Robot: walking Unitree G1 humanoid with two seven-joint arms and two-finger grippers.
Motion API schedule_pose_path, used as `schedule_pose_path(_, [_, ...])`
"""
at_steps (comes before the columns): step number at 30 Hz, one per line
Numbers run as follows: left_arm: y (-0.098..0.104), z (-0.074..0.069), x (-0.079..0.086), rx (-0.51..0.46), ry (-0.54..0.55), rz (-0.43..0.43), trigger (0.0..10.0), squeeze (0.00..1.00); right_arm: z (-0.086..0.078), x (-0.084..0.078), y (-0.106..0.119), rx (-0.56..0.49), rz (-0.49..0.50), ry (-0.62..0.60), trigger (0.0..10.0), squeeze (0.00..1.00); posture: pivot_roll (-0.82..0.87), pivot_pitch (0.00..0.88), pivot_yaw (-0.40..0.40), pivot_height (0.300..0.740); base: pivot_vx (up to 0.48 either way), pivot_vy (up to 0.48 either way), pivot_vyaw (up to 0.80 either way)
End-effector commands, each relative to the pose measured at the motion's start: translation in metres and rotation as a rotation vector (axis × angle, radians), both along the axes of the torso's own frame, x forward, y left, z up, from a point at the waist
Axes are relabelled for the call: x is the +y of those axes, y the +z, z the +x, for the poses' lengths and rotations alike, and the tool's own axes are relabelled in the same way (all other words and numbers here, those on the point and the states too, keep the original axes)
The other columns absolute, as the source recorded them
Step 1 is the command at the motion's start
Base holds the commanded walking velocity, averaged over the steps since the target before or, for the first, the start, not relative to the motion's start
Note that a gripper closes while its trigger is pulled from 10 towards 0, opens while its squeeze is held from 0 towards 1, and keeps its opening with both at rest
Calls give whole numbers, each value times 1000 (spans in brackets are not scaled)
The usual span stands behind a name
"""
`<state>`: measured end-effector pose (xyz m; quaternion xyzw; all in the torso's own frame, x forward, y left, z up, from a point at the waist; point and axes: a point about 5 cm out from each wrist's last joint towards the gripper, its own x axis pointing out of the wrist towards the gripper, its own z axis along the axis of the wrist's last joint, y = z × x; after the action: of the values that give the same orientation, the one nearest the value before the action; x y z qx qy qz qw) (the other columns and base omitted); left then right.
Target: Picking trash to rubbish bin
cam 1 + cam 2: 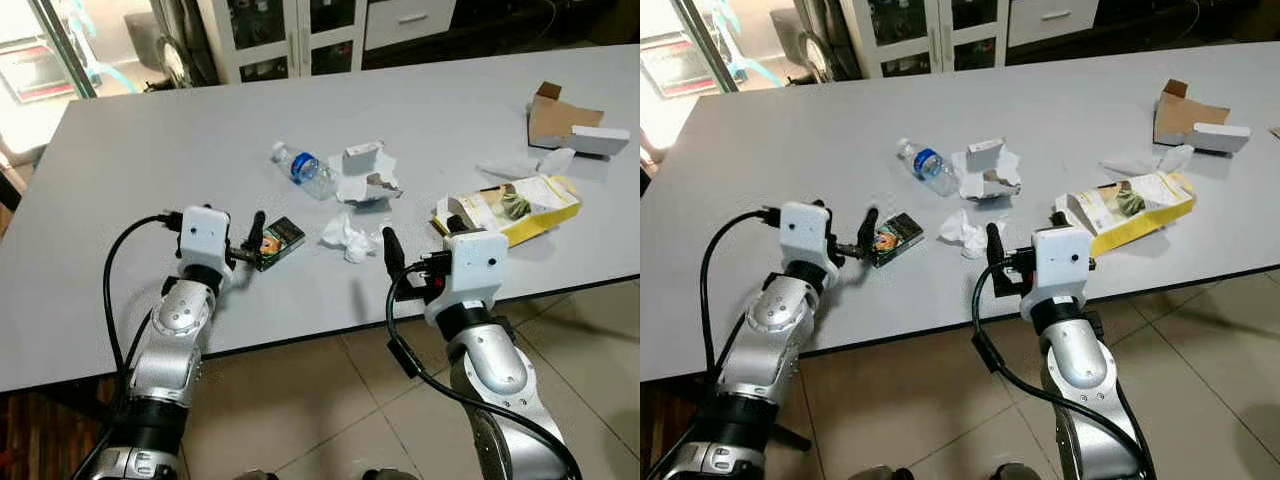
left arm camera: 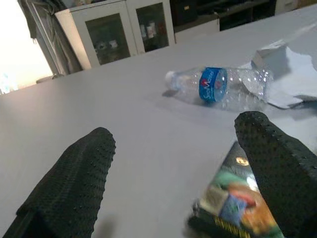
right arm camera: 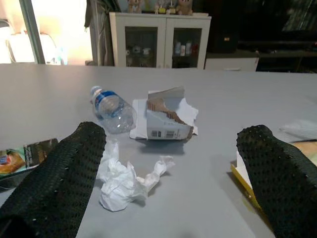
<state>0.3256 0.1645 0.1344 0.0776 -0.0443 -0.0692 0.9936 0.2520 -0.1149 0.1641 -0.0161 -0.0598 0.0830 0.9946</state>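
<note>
Crumpled tissue [image 3: 121, 181] before right tool [image 3: 173, 198] | bottle [image 3: 111, 109] | torn box [image 3: 167, 115] behind

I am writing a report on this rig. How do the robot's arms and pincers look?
Both arms are silver metal with rounded joints. Each ends in a white boxy wrist housing. The left pincer and right pincer have long black fingers with dotted rubber pads. A thick black cable loops beside each arm.
</note>
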Motion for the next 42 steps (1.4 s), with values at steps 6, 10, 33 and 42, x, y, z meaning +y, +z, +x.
schedule_pose_path(6, [-2,11,-7,16,-39,-8,10000,0,-7,-4,0,19,-1,-5,10000,0,-122,156,42,740,0,0,0])
schedule_pose_path(10, [1,16,-13,16,-55,-42,10000,0,-8,-7,0,25,-12,-2,10000,0,-129,162,28,740,0,0,0])
schedule_pose_path(33, [-2,22,-46,14,-319,44,10000,0,-2,-9,8,15,-43,43,10000,0,-130,164,14,740,0,0,0])
schedule_pose_path(42, [-13,22,-52,44,-389,128,10000,0,-2,-12,10,10,-49,39,10000,0,-138,160,11,740,0,0,0])
